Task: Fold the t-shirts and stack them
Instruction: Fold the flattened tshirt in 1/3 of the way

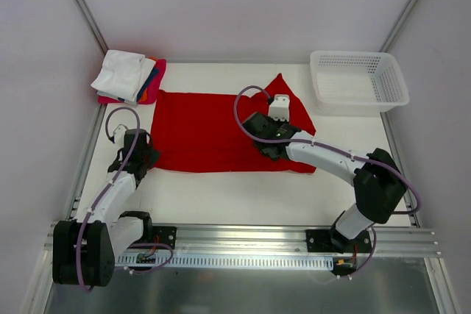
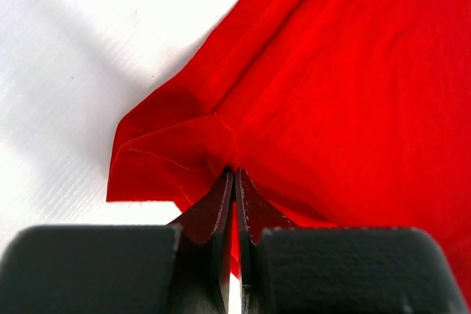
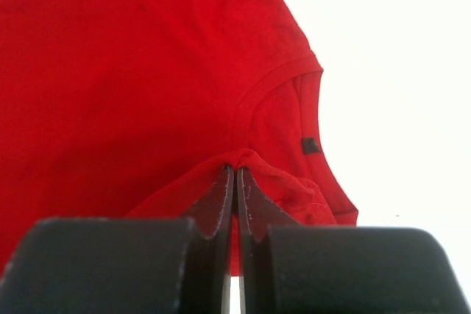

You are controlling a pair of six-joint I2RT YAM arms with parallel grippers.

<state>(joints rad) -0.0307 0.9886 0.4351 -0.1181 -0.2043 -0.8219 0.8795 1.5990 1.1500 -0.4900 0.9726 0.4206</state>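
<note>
On the table (image 1: 221, 196), the left arm crouches low, its left gripper (image 2: 234, 173) pinched tight on the red t-shirt (image 1: 206, 126) at its near hem corner. The right arm reaches inward, right gripper (image 3: 235, 170) clamped on cloth beside the collar. The shirt lies mid-table, long axis left-right, hem left, collar right.

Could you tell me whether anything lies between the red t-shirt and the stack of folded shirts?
Nothing visible does: the red t-shirt lies with its far-left corner right beside the stack of folded shirts.
</note>
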